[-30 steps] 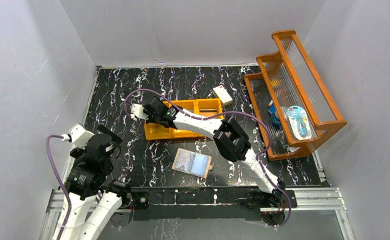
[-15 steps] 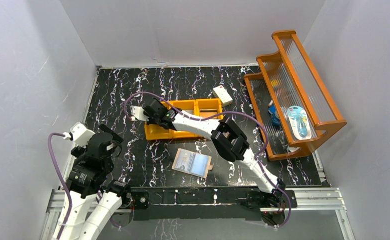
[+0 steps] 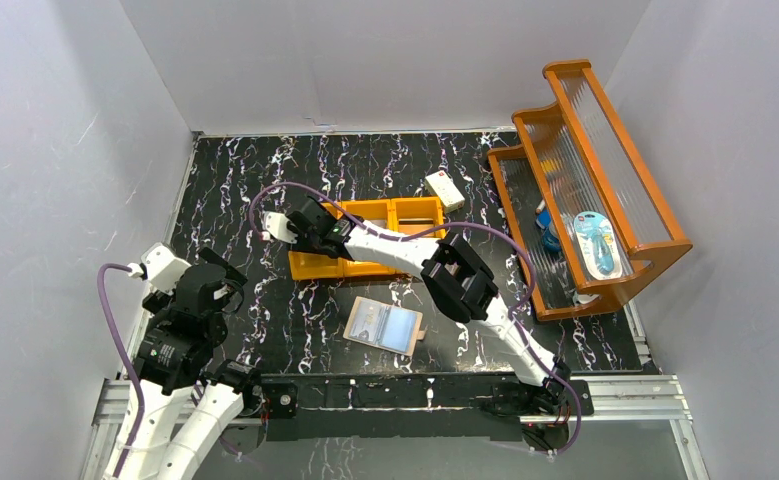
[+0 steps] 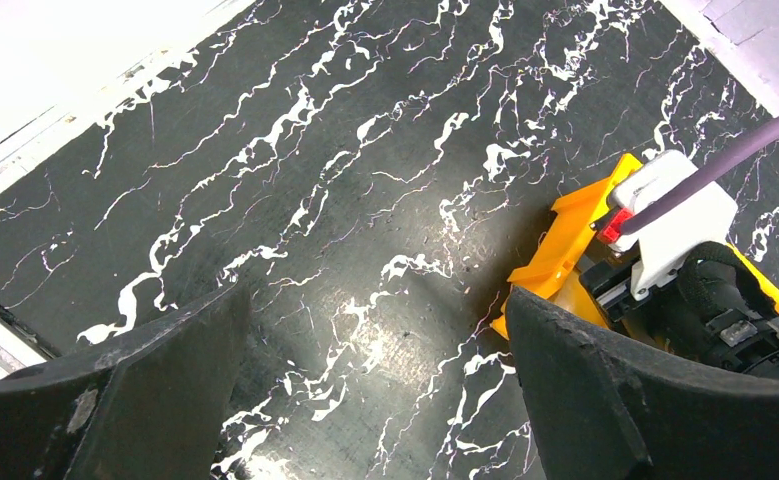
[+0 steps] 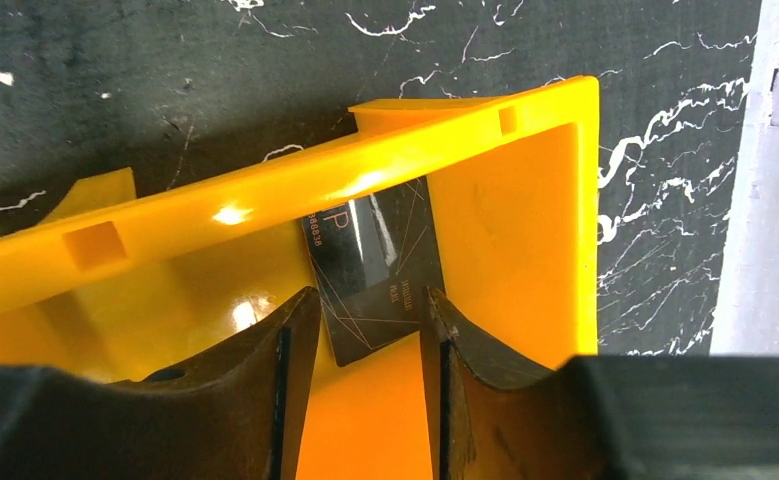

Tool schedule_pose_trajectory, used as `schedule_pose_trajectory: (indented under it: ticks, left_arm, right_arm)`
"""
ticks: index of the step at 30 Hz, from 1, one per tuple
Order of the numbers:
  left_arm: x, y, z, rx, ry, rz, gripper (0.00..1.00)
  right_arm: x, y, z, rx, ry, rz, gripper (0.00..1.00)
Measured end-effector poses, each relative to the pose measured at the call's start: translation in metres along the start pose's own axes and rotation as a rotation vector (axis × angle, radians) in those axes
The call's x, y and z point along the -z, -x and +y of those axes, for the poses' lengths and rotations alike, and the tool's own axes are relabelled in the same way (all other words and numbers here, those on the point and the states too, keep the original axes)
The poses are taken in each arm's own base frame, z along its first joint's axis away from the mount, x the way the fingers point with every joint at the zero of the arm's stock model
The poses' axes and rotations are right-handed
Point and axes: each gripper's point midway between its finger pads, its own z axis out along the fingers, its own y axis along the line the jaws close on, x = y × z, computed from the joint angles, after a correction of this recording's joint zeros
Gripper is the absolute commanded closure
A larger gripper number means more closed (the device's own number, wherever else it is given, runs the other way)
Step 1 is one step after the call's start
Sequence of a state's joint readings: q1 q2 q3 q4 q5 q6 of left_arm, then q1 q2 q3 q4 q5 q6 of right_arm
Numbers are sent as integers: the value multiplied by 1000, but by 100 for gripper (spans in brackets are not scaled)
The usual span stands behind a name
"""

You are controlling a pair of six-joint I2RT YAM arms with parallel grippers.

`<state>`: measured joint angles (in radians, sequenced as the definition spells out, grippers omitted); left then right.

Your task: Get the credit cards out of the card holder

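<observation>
Your right jaws reach into the bin to leave a black card there; gripping or loose, I cannot tell. Left jaws gape beside the bin. The holder lies open near it.

The surface is black with white marble veins, walled in by pale panels on three sides. An orange bin with compartments sits near its middle. Just beyond the bin's far right corner lies a small white box, set at a slant and apart from the bin. Nearer the front edge, the card holder lies opened flat, pale pockets up, clear of the bin. A stepped orange rack stands along the right side.
</observation>
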<state>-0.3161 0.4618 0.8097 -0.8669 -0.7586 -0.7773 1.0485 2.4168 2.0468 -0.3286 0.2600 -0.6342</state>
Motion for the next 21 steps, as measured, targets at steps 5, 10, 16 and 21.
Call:
schedule_pose_trajectory:
  ticks: [5, 10, 16, 21]
  left_arm:
    - [0, -1, 0, -6, 1, 3, 2]
    - [-2, -2, -2, -19, 0, 13, 2]
    - [-5, -7, -8, -49, -6, 37, 2]
    - [-13, -17, -20, -106, -31, 86, 2]
  right_arm:
    - [6, 3, 2, -48, 10, -15, 48]
    - [36, 18, -6, -168, 5, -76, 43]
    - [131, 42, -42, -434, -105, -256, 26]
    - [206, 31, -50, -727, -160, -372, 26]
